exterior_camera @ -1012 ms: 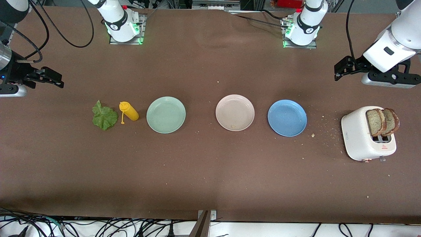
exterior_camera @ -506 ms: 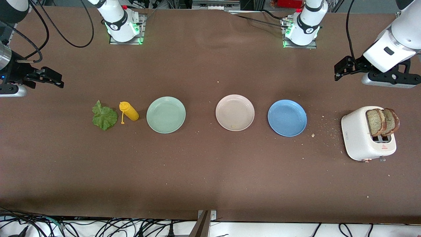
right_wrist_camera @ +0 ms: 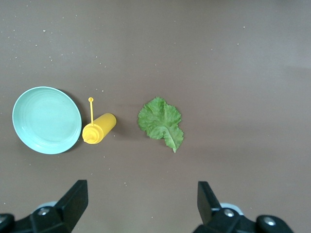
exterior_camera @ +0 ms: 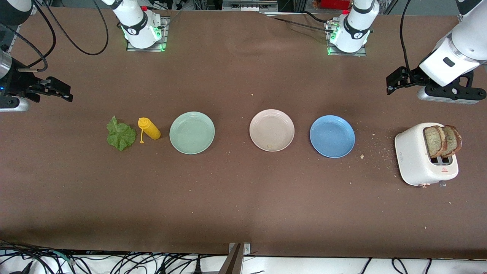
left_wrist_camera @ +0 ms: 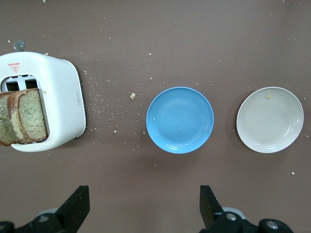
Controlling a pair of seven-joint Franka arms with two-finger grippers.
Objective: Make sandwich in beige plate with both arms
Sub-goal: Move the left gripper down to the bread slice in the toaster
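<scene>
The beige plate [exterior_camera: 271, 130] sits mid-table and holds only a crumb; it also shows in the left wrist view [left_wrist_camera: 269, 119]. Two bread slices [exterior_camera: 442, 141] stand in a white toaster [exterior_camera: 417, 156] at the left arm's end; they also show in the left wrist view [left_wrist_camera: 22, 122]. The lettuce leaf [exterior_camera: 120, 134] lies flat toward the right arm's end, also in the right wrist view [right_wrist_camera: 161, 122]. My left gripper [exterior_camera: 395, 80] is open and empty, up in the air over bare table beside the toaster. My right gripper [exterior_camera: 57, 90] is open and empty, up in the air over bare table beside the lettuce.
A blue plate [exterior_camera: 332, 136] lies between the beige plate and the toaster. A mint-green plate [exterior_camera: 192, 132] and a yellow squeeze bottle [exterior_camera: 149, 128] lying on its side are between the beige plate and the lettuce. Crumbs are scattered beside the toaster.
Both grippers have stayed where they were. Nothing on the table has moved.
</scene>
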